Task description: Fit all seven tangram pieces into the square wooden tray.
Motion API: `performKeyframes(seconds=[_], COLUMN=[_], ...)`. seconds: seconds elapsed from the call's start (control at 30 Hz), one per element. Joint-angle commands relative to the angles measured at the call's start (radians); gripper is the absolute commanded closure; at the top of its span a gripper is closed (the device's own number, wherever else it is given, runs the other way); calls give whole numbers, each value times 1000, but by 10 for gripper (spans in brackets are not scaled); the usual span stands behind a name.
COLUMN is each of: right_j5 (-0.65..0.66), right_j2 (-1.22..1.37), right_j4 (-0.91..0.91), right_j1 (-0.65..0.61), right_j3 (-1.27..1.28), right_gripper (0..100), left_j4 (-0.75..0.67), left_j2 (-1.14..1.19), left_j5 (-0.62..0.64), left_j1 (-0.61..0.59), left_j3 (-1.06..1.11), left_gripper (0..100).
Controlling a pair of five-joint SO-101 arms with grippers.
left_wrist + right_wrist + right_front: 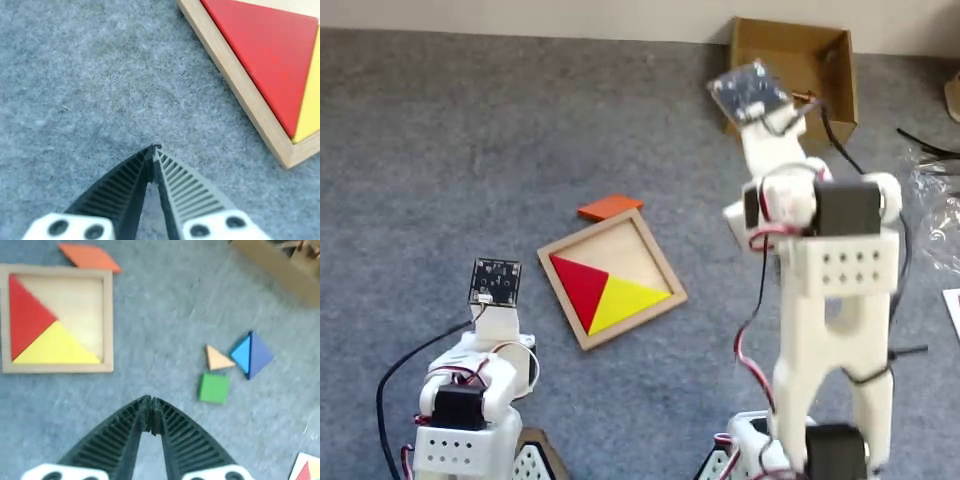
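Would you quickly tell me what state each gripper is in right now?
Left gripper: closed, holding nothing.
Right gripper: closed, holding nothing.

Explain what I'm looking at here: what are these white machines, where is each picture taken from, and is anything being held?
These are two small robot arms side by side on grey felt. The high view is from a fixed camera above: the left arm sits low, the right arm stands raised. The other two pictures come from a camera on each wrist. The left gripper and right gripper are both shut, holding nothing. On the felt lies a wooden tray with a red triangle and a yellow triangle inside; an orange piece lies just outside it. Apart from these lie a green square, a tan triangle, a light blue triangle and a dark blue triangle, with a cardboard box beyond.
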Motion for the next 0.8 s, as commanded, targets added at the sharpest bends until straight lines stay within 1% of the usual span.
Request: performKeyframes(seconds=[0.0,0.23,0.47,0.6,0.67,0.7,0.77], right_j5=[-11,-9,-9,-9,-3,-2,23], right_j2=[-148,-400,-682,-823,-875,-897,-937], right_j4=[7,7,-117,-142,-142,-148,-193], right_j1=[10,12,12,13,38,61,113], right_j3=[79,360,727,891,944,967,1007], right_gripper=[987,987,987,987,987,987,987], left_j4=[-3,-3,-3,-8,-9,-9,-9], left_j2=[-7,-7,-7,-8,-8,-8,-8], left_j5=[6,8,9,3,2,-11,-121], left_j1=[19,19,16,13,15,13,8], left_j3=[19,19,19,19,16,12,-7], left_gripper=[994,994,994,993,993,993,993])
